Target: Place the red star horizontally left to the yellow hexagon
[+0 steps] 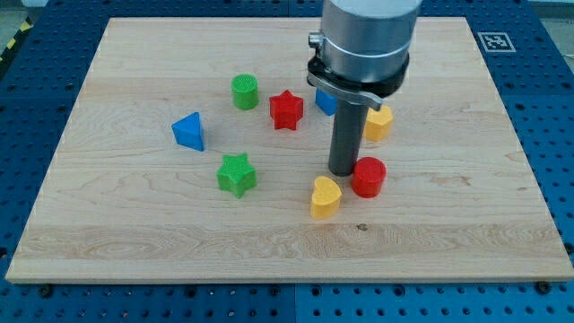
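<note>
Item 1, my tip (343, 172): the lower end of a straight dark rod, set down on the board a little toward the view's right of centre. It has no jaws and holds nothing. It stands just beside the red cylinder (369, 176), on that block's left; whether the two touch cannot be told.

Item 2, red cylinder: immediately to the view's right of the tip, in the lower right-centre of the wooden board (134, 233).

Item 3, yellow heart-shaped block (326, 196): just below and slightly left of the tip, near the red cylinder, closer to the board's bottom edge.

Item 4, yellow hexagon (379, 123): above and to the right of the tip, partly hidden by the rod's housing.

Item 5, blue block (325, 101): above the tip, toward the top edge, mostly covered by the arm; shape not readable.

Item 6, red star (286, 109): up and to the left of the tip, apart from it, lying left of the blue block and further left of the yellow hexagon, slightly nearer the top edge than the hexagon.

Item 7, green cylinder (245, 91): left of the red star, toward the top edge.

Item 8, green star (237, 174): well left of the tip, at about its level.

Item 9, blue triangular block (189, 131): furthest toward the board's left edge.
</note>
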Controlling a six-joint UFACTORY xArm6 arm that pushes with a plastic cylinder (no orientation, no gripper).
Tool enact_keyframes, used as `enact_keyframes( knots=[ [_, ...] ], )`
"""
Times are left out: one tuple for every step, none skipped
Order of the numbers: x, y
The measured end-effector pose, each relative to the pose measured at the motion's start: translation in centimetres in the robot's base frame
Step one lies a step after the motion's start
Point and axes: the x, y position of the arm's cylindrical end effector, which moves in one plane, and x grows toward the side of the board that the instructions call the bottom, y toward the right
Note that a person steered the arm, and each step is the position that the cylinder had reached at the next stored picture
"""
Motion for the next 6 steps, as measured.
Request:
enact_keyframes(
  knots=[
    [0.3,1.1],
    [-0.8,0.7],
    [-2.6,-0.6],
    [-2.6,-0.7],
    [-4.3,-0.9],
    [-6.7,-1.5]
  ],
)
